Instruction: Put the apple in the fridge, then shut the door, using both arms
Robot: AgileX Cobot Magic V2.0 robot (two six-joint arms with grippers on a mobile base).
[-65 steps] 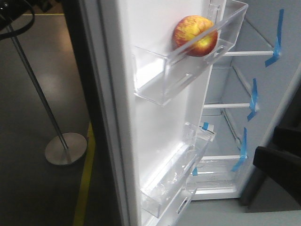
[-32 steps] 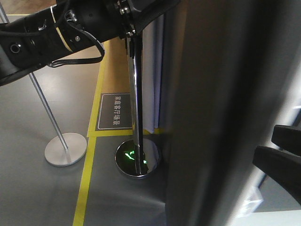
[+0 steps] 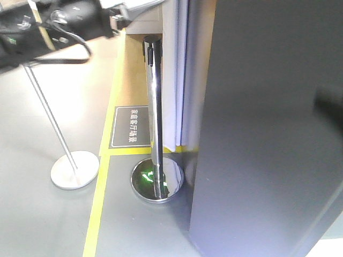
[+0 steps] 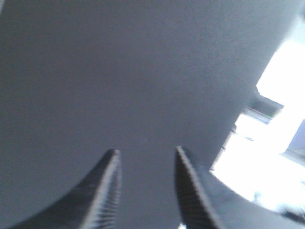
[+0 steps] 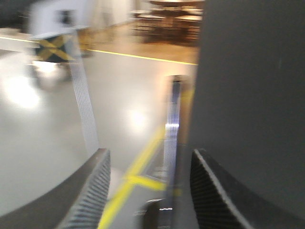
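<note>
The fridge shows only its dark grey outside: the door (image 3: 268, 134) fills the right half of the front view and looks swung to. The apple is hidden. My left arm (image 3: 48, 24) crosses the top left corner of that view. In the left wrist view my left gripper (image 4: 145, 152) is open, empty, and faces the dark grey door (image 4: 133, 71) from close by. My right gripper (image 5: 150, 152) is open too, with nothing between its fingers. The fridge's dark side (image 5: 252, 95) stands just to its right.
A chrome barrier post (image 3: 154, 107) on a round base (image 3: 157, 182) stands just left of the fridge. A thinner pole on a round white foot (image 3: 74, 168) is further left. Yellow floor tape (image 3: 99, 203) and a dark floor sign (image 3: 130, 127) lie between them.
Earlier the door stood open with the apple in its upper shelf; now the door's dark outside faces me. My left arm moved, and the right fingers left the front view.
</note>
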